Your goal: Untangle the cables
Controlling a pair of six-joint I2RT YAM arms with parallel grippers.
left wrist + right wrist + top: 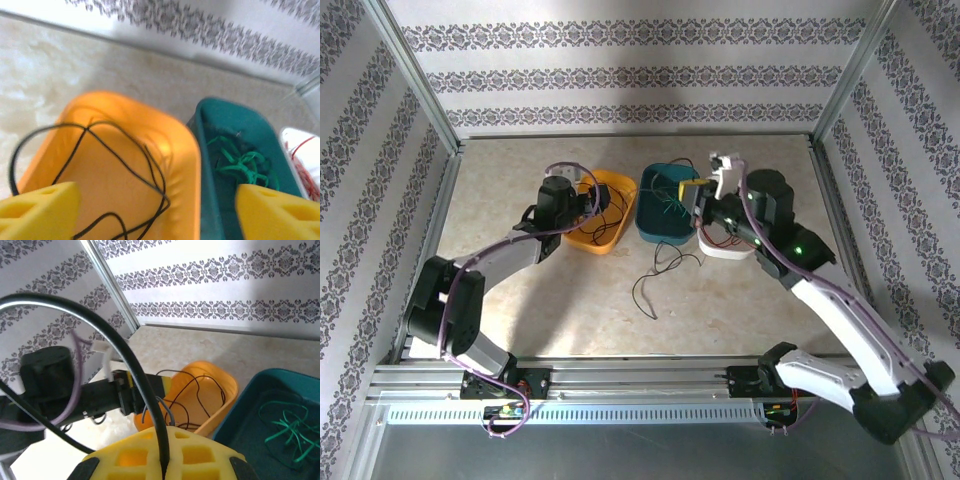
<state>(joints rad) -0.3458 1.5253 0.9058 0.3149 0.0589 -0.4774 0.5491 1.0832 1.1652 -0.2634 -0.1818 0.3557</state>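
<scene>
From where I stand the sorting by colour is well on. The step in hand looks like bringing one more black piece to its tray.

The left gripper hangs over the orange tray w/ its yellow pads far apart, so it is open, w/ nothing between them. A black cable lies loose on the tray floor under it.

The right gripper is closed and pinches a second black one, the held cable, which rises from the pads in a big loop. It stands by the right edge of the teal tray, where the green cables lie. The red cables are in the white tray next to it.

Some thin black cables lie on the table in front of the trays, prob. crossing each other. How much they are knotted I cannot tell.

Next move, I think: the right gripper carries its cable across to the orange tray and lets go w/o dragging the green ones. The left arm should make room first, as both would meet over the same tray.
</scene>
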